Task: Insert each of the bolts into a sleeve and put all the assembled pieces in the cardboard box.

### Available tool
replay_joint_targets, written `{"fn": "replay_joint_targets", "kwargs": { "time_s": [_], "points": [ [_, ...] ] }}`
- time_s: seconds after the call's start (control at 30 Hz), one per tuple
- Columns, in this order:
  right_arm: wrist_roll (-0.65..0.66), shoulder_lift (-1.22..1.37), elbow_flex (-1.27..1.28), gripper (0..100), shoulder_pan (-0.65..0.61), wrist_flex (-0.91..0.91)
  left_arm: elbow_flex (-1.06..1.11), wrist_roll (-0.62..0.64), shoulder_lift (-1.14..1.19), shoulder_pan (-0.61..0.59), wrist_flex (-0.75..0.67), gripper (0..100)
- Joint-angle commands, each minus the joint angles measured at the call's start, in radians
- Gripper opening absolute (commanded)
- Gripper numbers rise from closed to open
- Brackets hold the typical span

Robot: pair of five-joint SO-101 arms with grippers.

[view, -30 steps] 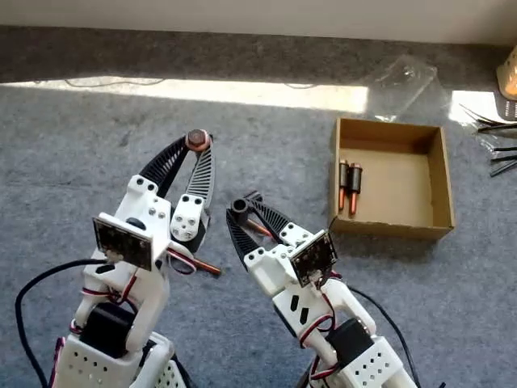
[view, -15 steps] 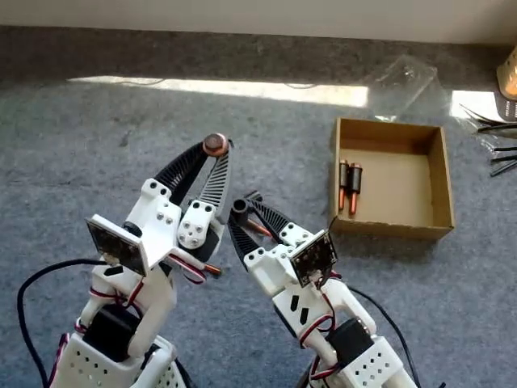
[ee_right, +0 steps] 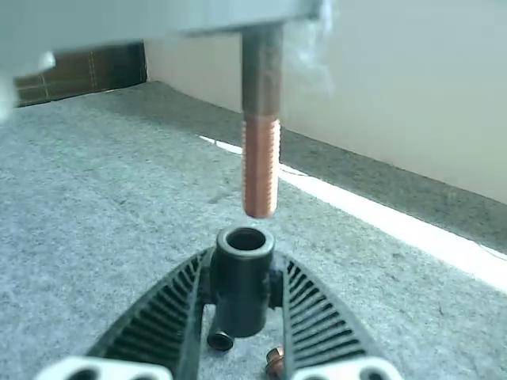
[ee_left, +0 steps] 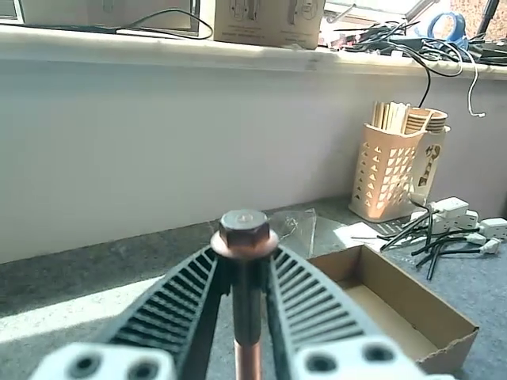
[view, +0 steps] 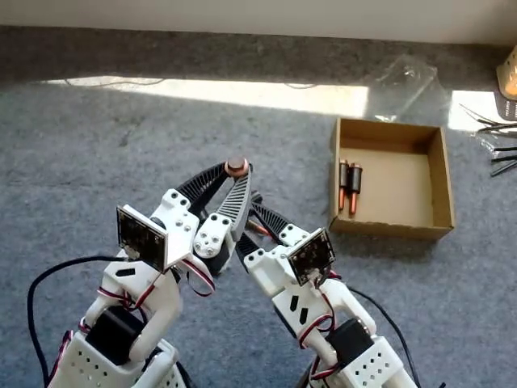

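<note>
My left gripper (view: 235, 174) is shut on a copper bolt (view: 237, 167), held upright with its hex head (ee_left: 244, 231) on top between the ribbed fingers. My right gripper (ee_right: 244, 294) is shut on a black sleeve (ee_right: 244, 273), open end up. The bolt's threaded tip (ee_right: 261, 178) hangs just above the sleeve's bore, slightly off its centre. In the high view the left gripper overlaps the right gripper (view: 255, 221) and hides the sleeve. The cardboard box (view: 388, 128) at the right holds two assembled pieces (view: 348, 186).
A loose bolt and a loose black sleeve lie on the grey carpet under the right gripper. A clear plastic bag (view: 404, 77) lies behind the box, and cables (view: 501, 153) at the far right. A perforated basket (ee_left: 396, 170) stands by the wall.
The left arm has swung right and toward the right gripper, carrying the bolt over the sleeve. The right arm has kept still.
</note>
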Motion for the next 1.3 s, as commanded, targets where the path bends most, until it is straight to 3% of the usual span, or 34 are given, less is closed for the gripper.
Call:
{"fn": "replay_joint_targets", "kwargs": {
  "time_s": [0.0,0.7,1.17,1.27],
  "points": [
    [-0.003,-0.012,0.113,0.5,-0.008,0.002,-0.054,-0.005,-0.021,0.016,0.003,3],
    [-0.003,-0.012,0.111,0.5,-0.008,0.002,-0.051,-0.006,-0.021,0.016,0.110,3],
    [-0.003,-0.012,0.111,0.5,-0.008,0.002,0.084,-0.006,-0.022,0.013,0.109,3],
    [-0.003,-0.012,0.111,0.5,-0.008,0.002,0.108,-0.006,-0.022,-0.031,0.109,3]
  ]
}}
